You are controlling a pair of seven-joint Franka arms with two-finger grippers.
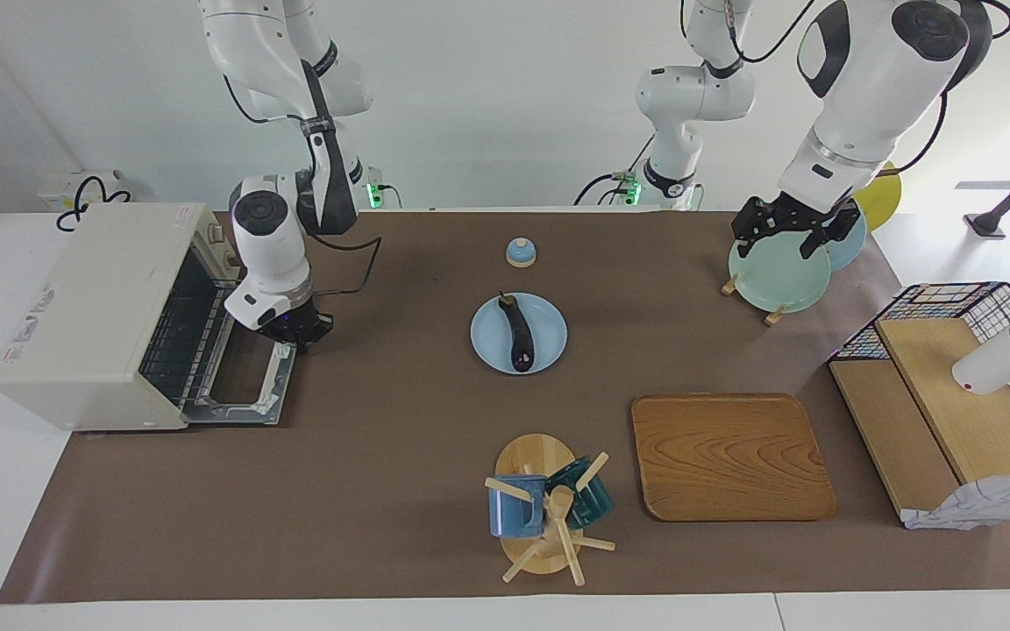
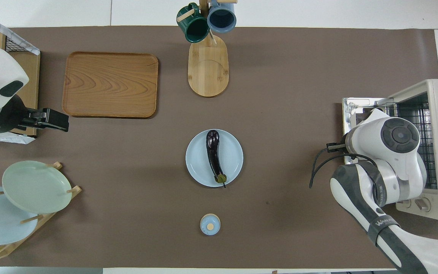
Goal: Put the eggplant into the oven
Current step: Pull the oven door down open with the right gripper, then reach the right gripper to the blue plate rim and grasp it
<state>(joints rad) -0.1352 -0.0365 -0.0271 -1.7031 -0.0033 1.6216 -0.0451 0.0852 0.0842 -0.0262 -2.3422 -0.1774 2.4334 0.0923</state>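
The dark purple eggplant (image 1: 519, 337) lies on a light blue plate (image 1: 551, 331) at the middle of the table, its green stem toward the robots; it also shows in the overhead view (image 2: 213, 154). The cream oven (image 1: 93, 298) stands at the right arm's end of the table with its door (image 1: 238, 386) folded down flat and the wire rack showing. My right gripper (image 1: 295, 333) hangs low at the door's handle edge; in the overhead view its fingers show beside the arm. My left gripper (image 1: 781, 241) is open and empty near a green plate at the left arm's end of the table.
A small bell (image 1: 521, 252) sits between the plate and the robots. A wooden tray (image 1: 729, 456) and a mug tree (image 1: 549, 508) with two mugs stand farther out. A plate rack (image 1: 777, 276) and a wire basket with wooden shelves (image 1: 952, 386) fill the left arm's end.
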